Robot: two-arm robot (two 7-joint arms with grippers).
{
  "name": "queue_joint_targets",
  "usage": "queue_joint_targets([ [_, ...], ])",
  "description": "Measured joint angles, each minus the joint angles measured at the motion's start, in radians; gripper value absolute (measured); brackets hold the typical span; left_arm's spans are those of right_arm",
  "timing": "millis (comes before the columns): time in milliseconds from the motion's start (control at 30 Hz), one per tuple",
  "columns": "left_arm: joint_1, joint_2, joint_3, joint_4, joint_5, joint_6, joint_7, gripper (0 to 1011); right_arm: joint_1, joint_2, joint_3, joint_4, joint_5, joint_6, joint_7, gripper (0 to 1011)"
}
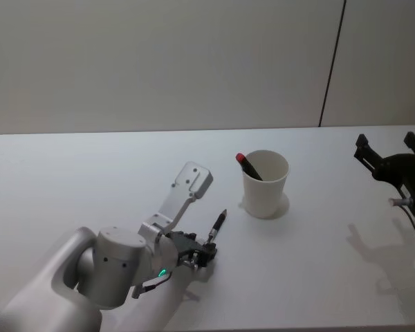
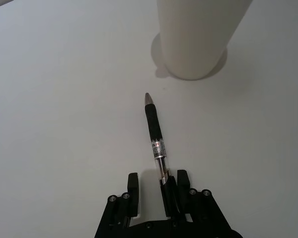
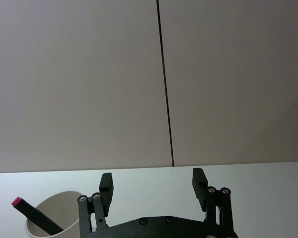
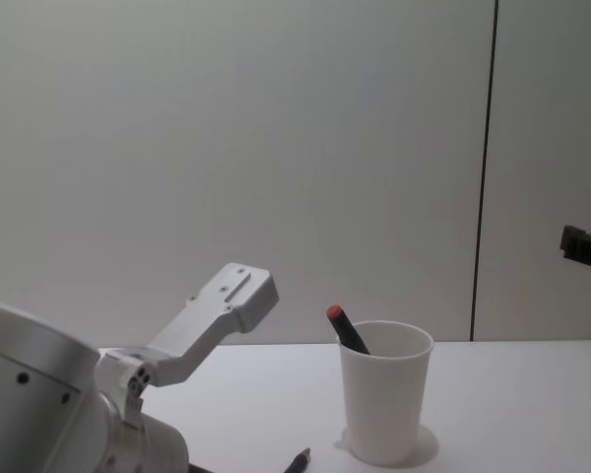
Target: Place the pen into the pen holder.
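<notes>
Your left gripper sits at the lower centre of the head view, fingers apart on either side of the pen's back end. The pen's tip points at the pen holder, near but apart. Your right gripper hangs spread wide at the right edge.

1. Soft, diffuse light falls from above, and the plain white desk reads bright and even.
2. The tapered white paper cup casts a pale, soft-edged shadow that hugs its base, mostly toward the robot's right.
3. A faint grey shadow lies on the desk under the black left claw. The slim black pen barely shades the surface beside it.
4. Weak, smeared shadows lie on the desk near the black right claw.
5. The pale grey wall dims slightly toward its upper corners.
</notes>
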State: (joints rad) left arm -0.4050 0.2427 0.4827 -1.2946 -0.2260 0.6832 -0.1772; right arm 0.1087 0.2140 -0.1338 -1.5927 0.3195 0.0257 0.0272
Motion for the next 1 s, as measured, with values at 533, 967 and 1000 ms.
queue_joint_targets([
  [533,-0.013,-0.009,0.015,-0.008,0.081,0.052,-0.025,185,0.0,0.0,0.0,0.0,0.0,0.0,0.0,1001],
  [967,0.009,0.005,0.002,-0.039,0.066,0.022,-0.002,175,0.0,0.0,0.0,0.0,0.0,0.0,0.0,1002],
  [1000,0.012,0.006,0.0,-0.043,0.063,0.015,0.002,175,0.0,0.0,0.0,0.0,0.0,0.0,0.0,1002],
])
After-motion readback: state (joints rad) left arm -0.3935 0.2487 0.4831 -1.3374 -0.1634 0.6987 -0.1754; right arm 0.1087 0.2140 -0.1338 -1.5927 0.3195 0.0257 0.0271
